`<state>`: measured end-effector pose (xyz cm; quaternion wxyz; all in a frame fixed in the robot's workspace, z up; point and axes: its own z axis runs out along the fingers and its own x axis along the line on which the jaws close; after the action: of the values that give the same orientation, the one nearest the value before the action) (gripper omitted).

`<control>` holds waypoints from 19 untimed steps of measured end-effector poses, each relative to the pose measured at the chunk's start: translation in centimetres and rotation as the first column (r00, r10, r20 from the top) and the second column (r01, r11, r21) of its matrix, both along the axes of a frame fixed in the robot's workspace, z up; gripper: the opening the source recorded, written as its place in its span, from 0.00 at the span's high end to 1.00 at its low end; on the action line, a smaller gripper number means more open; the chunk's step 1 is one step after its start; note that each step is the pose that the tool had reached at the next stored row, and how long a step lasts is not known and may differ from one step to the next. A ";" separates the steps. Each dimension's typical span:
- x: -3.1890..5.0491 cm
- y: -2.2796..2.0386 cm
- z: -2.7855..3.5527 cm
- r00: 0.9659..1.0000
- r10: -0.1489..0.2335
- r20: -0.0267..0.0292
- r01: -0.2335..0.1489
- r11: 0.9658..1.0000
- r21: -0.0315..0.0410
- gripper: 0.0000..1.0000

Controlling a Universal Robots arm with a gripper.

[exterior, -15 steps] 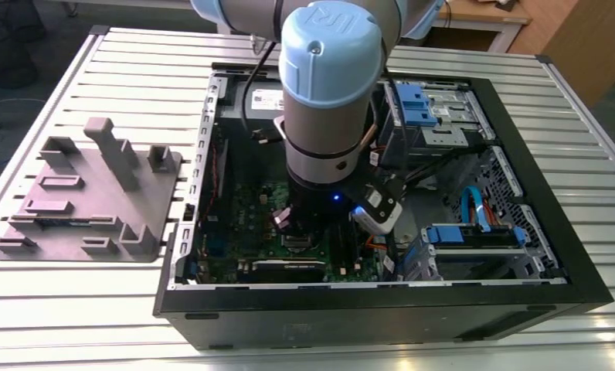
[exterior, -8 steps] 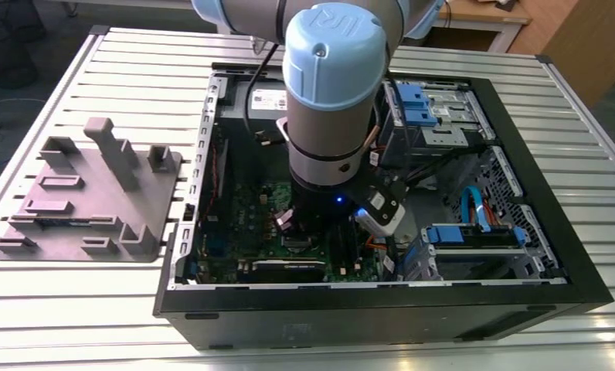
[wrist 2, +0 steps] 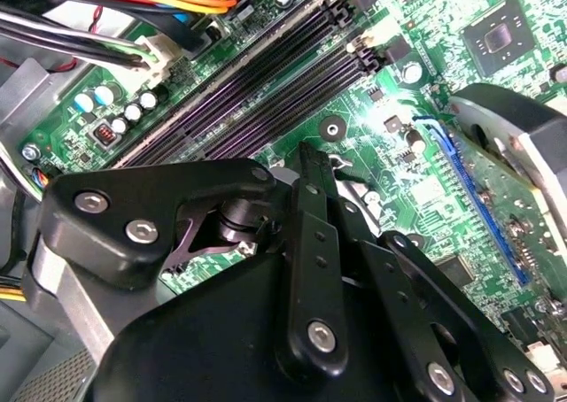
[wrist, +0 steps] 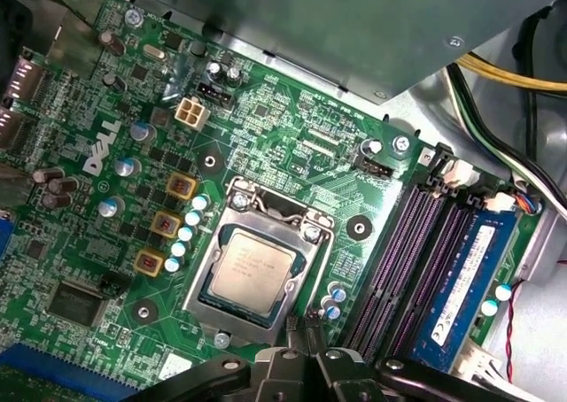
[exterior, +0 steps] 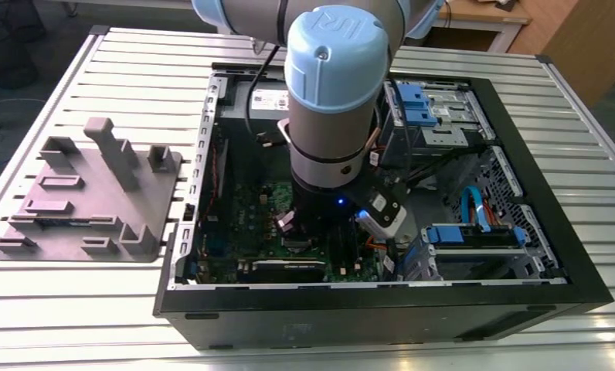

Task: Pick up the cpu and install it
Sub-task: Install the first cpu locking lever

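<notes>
Cpu lies flat, square in its socket frame; gripper shut and empty.

An open black computer case is laid on its side on a slatted metal table. A grey holder tray with raised blocks is placed on the table, just beside the case toward the exterior view's left. Blue drive brackets are seen inside the case at the far end. A green motherboard is mounted in the case. Purple memory slots are arranged in parallel, and a blue memory module is seated beside them. Yellow and black cables are routed past the board's edge.
</notes>
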<state>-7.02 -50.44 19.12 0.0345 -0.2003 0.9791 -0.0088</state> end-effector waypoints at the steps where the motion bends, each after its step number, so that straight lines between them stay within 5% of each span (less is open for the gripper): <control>1: 0.02 -0.02 -0.02 1.000 0.000 0.000 0.000 1.000 0.000 0.89; 19: 0.24 -0.13 -0.22 1.000 0.000 0.000 0.000 1.000 0.000 0.89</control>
<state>-6.78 -50.57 18.90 0.0346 -0.2001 0.9791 -0.0087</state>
